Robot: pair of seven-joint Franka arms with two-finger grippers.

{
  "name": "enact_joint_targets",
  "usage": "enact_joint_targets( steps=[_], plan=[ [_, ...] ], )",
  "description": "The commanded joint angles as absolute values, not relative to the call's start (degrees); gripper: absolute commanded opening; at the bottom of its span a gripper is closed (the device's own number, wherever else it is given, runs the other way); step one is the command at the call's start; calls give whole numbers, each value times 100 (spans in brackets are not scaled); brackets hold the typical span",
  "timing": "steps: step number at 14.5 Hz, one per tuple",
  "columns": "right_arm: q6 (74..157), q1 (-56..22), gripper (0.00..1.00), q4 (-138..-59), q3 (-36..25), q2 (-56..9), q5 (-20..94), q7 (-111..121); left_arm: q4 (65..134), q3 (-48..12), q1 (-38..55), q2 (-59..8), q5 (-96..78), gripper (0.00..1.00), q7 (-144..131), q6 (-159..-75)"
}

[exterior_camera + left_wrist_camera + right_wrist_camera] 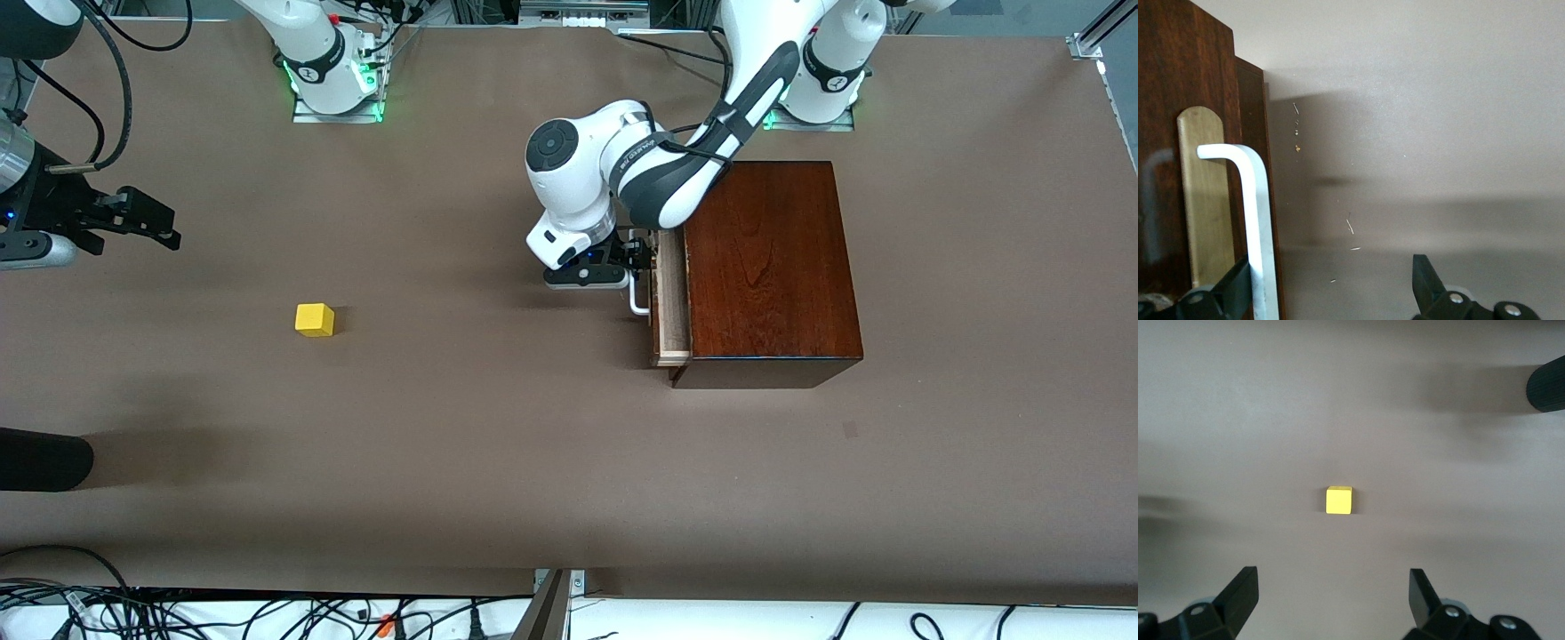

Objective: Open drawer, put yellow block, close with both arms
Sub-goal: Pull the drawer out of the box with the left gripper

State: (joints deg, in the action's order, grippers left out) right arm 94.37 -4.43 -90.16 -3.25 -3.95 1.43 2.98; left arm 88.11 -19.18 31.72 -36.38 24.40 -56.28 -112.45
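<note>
The reddish-brown box (769, 267) stands toward the left arm's end of the table. Its drawer (671, 307) is pulled out a little, showing a strip of pale tray. My left gripper (633, 260) is open at the drawer front. The white handle (1261, 233) stands between its fingers, against one finger (1237, 288); the other finger (1425, 280) is well apart. The yellow block (315, 319) lies alone on the brown table toward the right arm's end. My right gripper (164, 224) hangs open above the table beside it, holding nothing. In the right wrist view the yellow block (1339, 500) lies ahead of the right gripper (1333, 593).
A black rounded object (40, 460) sticks in at the table's edge at the right arm's end, nearer the front camera than the block; it also shows in the right wrist view as a dark rounded object (1547, 384). A brass plate (1205, 200) sits under the handle. Cables run along the front edge.
</note>
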Motion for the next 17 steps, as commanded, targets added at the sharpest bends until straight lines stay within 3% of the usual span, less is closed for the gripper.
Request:
enact_joint_targets(
  steps=[1,17],
  plan=[
    [9431,-413,100,-8868,-281,-448,149,343,8438,-2030,3472,-3867,2320,100,-5897,-11399],
    [9431,-404,100,-8868,-281,-475,88,343,7436,-2030,4008,-4438,2206,100,-6319,-11408]
  ],
)
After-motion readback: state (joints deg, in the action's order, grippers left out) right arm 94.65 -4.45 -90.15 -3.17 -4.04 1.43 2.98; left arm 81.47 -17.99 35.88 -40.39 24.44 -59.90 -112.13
